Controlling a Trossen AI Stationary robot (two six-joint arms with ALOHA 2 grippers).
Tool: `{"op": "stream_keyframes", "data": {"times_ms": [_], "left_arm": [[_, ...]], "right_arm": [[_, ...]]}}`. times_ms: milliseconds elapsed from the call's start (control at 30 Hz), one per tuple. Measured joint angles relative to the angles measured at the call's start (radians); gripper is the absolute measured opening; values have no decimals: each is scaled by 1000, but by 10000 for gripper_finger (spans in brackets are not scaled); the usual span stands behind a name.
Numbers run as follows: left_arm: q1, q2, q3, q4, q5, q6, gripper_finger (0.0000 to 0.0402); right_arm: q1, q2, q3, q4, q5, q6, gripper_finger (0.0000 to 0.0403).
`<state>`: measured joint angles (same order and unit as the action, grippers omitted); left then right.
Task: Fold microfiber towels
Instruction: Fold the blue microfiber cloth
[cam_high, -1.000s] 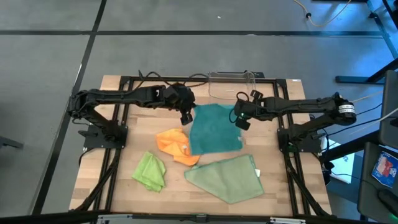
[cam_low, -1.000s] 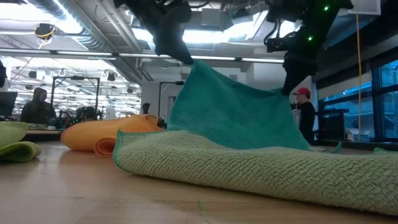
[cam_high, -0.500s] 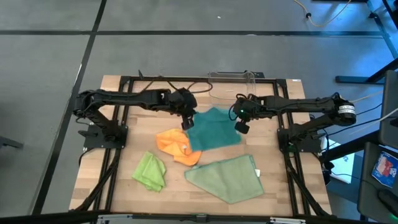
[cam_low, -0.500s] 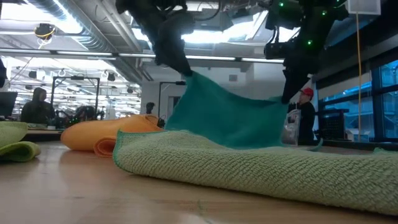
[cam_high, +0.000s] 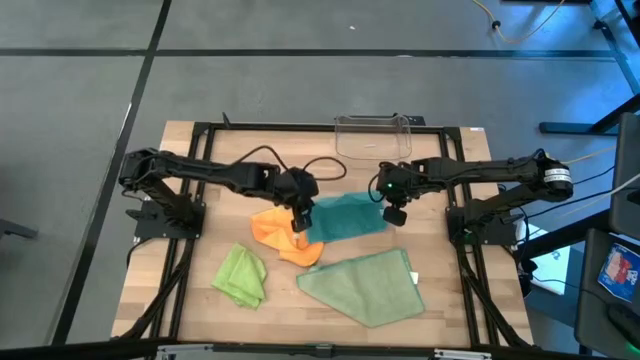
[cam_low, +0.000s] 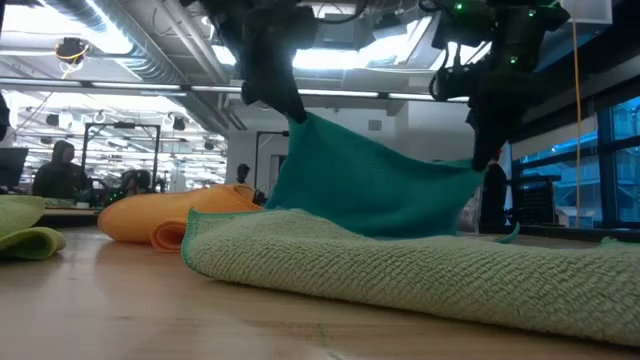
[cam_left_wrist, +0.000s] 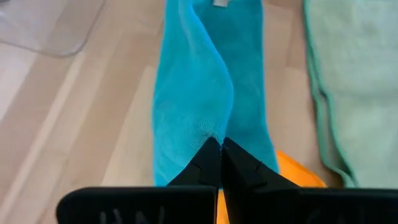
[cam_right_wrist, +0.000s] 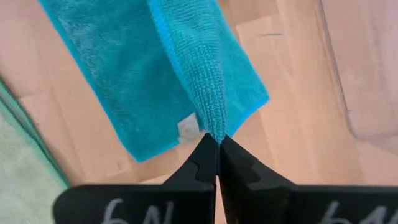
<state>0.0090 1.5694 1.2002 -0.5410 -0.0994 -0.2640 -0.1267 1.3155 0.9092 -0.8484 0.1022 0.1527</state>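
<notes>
The left pincer (cam_high: 301, 221) is pinched tight on one corner of the teal towel (cam_high: 345, 216), just left of the middle of the high view, and the right pincer (cam_high: 394, 213) is pinched tight on the other corner, just right of the middle. In the low view the towel hangs between them like a little tent, with its lower part lying on the worktop (cam_high: 180, 270). The orange towel (cam_high: 277, 233) sits touching the teal one on its left side. The lime green towel (cam_high: 242, 275) is at the lower left, and the big pale green towel (cam_high: 365, 285) is at the lower middle. The clear bin (cam_high: 374, 131) waits at the top middle. I think this step is folding the teal towel in half by bringing the held edge over toward the bottom of the picture. To do it well, both pincers should move together at the same speed, so the edge stays straight. They should come down low, line the held corners up with the far corners, and only then let go. The left one must take care not to drag the orange towel along. A second ago both pincers were higher up in the picture, nearer the bin, and the teal towel looked big and spread out. Now they have come down toward the middle, and the towel looks much shorter, already partly doubled over.
</notes>
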Motion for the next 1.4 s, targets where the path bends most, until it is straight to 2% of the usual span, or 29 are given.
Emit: {"op": "stream_keyframes", "data": {"times_ms": [133, 467, 733, 1000, 1133, 1267, 1400], "left_arm": [[-45, 15, -5, 2, -45, -52, 0], [-128, 107, -11, 40, -48, -151, 0], [-168, 118, -9, 97, -46, -194, 0], [-197, 155, -12, 77, -53, -225, 0], [-191, 174, -10, 71, -53, -240, 6], [-172, 173, -10, 51, -50, -254, 34], [-157, 173, -10, 38, 22, -268, 70]], "right_arm": [[24, -1, -36, 34, -19, 14, 4], [89, -1, -194, 104, -84, 136, 4], [141, -1, -213, 185, -126, 159, 5], [152, -1, -213, 191, -125, 172, 10], [152, 0, -213, 196, -124, 182, 30], [152, 0, -213, 195, -124, 182, 70], [152, 0, -213, 177, -161, 184, 106]]}}
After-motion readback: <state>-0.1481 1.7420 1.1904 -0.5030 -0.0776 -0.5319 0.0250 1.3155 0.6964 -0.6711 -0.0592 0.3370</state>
